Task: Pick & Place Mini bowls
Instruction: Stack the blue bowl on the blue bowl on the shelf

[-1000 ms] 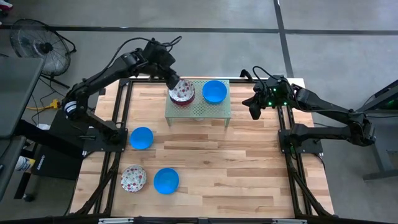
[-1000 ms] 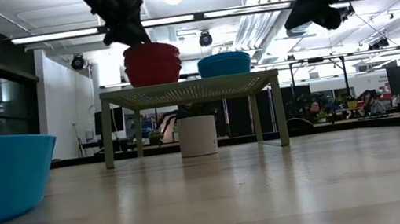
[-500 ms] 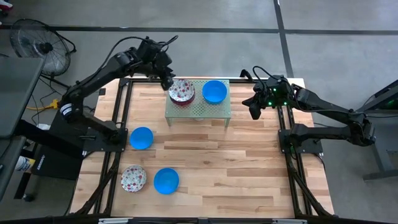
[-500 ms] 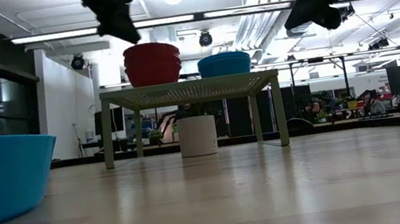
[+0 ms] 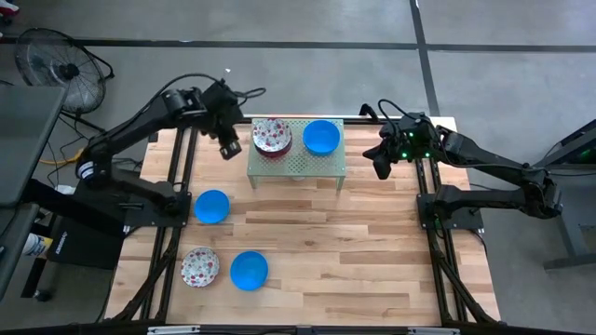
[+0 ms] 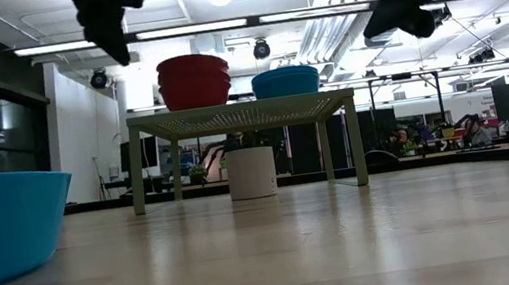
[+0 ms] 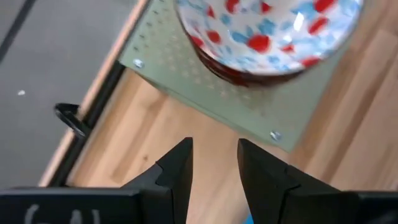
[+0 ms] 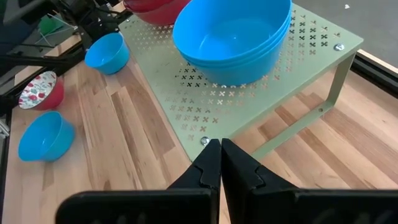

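Hovering empty and part-open beside the pale green perforated metal rack (image 5: 296, 156), the left tool (image 5: 229, 149) could clip the stacked white floral-speckled mini bowls (image 5: 272, 137) there if it swings back low, while three bowls wait on the wooden table (image 5: 326, 251).

On the rack (image 5: 296, 160): 1 floral stack (image 5: 272, 136) and 1 blue stack (image 5: 321, 136); no. of bowls per stack can't be told for sure, though right wrist view shows at least 2 blue rims. Off the rack, on the table (image 5: 372, 261): 2 single blue bowls (image 5: 211, 206) (image 5: 249, 270) and 1 floral bowl (image 5: 199, 267). 2 arms, 2 grippers.
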Controlling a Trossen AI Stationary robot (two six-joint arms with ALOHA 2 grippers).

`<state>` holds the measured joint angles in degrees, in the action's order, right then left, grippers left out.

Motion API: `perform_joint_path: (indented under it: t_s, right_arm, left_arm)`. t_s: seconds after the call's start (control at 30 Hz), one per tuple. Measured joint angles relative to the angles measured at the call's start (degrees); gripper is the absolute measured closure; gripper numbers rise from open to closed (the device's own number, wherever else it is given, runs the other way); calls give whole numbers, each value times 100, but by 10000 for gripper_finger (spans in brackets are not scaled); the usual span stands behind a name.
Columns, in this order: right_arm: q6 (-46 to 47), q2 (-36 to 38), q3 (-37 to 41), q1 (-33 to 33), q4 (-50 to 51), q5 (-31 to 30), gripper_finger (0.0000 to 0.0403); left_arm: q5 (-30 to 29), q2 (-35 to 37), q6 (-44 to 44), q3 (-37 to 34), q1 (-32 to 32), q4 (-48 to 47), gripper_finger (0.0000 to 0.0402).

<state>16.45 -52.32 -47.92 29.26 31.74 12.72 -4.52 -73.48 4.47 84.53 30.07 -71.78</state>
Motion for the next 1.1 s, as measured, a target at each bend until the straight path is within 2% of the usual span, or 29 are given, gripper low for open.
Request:
perform_joint_path:
  t_s: [0.17, 0.33, 0.5, 0.63, 0.9, 1.1]
  right_arm:
    - [23, 1, 0, 0, 176, -10, 403]
    - [106, 147, 0, 2, 290, -15, 403]
    - [143, 530, 0, 2, 486, -83, 403]
    - [149, 894, 0, 2, 657, -13, 403]
    - [388, 1235, 0, 2, 792, -236, 403]
    - [413, 1231, 0, -2, 867, -228, 403]
  left_arm:
    - [-15, 542, -128, -678, -51, 33, 280]
    - [6, 1258, -343, -1641, -51, 312, 280]
    - [284, 1932, -474, -2693, -50, 746, 280]
    - [763, 2327, -478, -3376, -48, 1168, 280]
    - [1391, 2425, -163, -4264, -49, 1283, 280]
    - [1928, 2425, 175, -4609, -49, 1829, 280]
